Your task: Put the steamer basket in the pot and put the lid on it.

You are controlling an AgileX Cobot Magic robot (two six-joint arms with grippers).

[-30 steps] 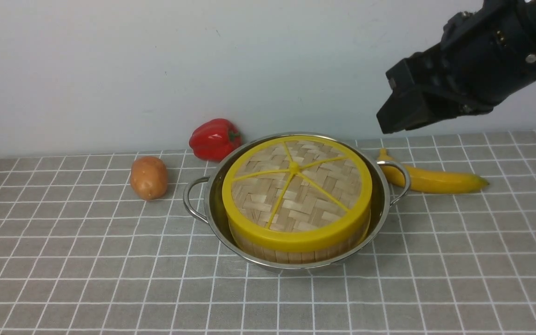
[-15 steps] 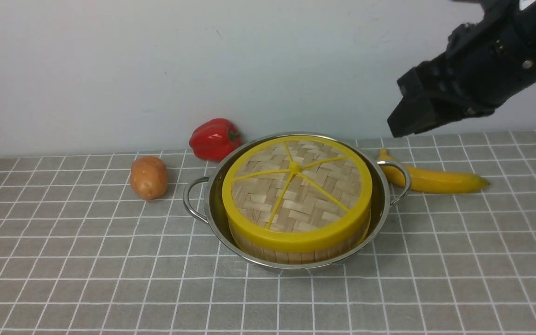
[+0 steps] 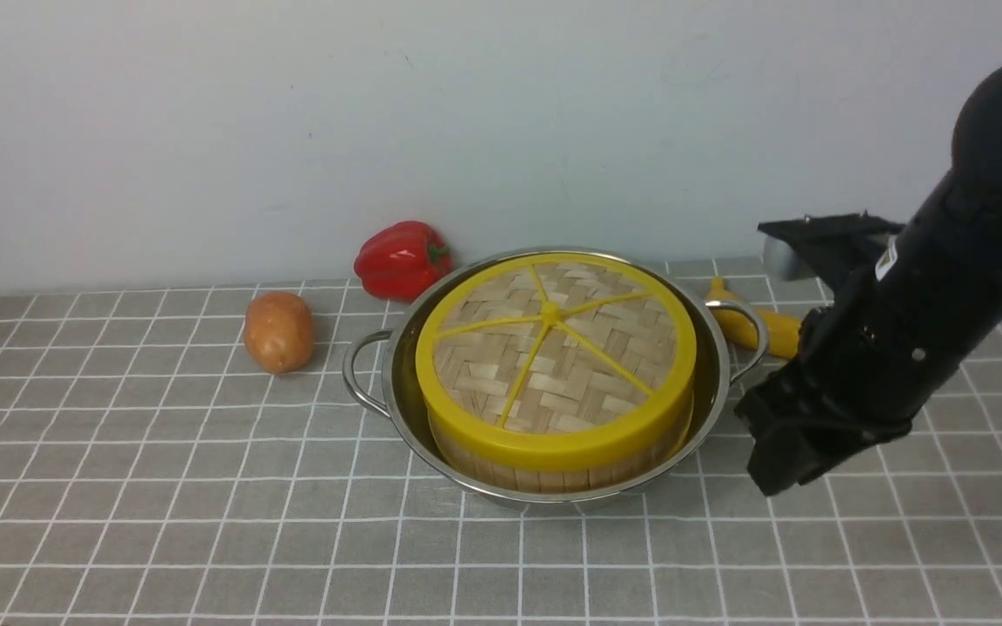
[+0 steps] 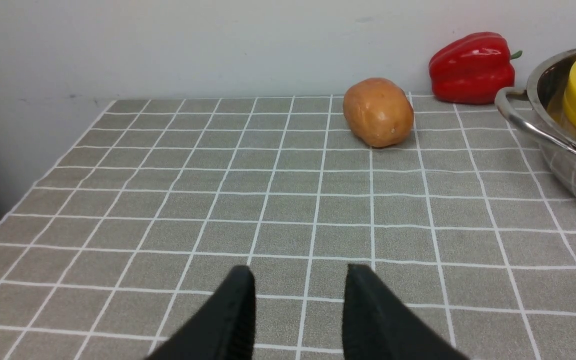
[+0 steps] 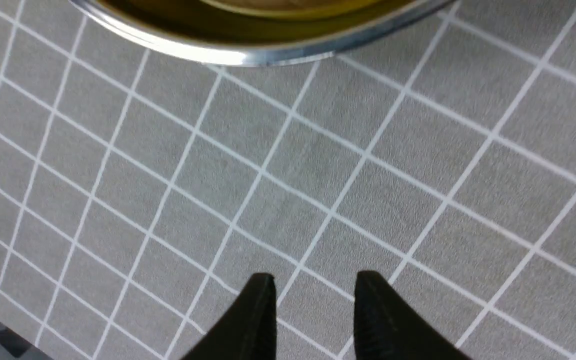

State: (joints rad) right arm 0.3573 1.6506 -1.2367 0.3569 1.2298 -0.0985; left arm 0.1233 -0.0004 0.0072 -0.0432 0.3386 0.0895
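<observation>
L [image 4: 300, 272] & R grippers [image 5: 315, 275]: both w/ fingertips apart, holding nothing, touching nothing.

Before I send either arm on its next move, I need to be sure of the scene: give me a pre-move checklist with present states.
Steamer basket inside the pot: ok
Lid on the basket: ok
Left gripper open and holding nothing: ok
Right gripper open and holding nothing: ok
Banana fully in sight in the front view: not ok, the right arm hides part
Basket touching the pot's floor: cannot tell
</observation>
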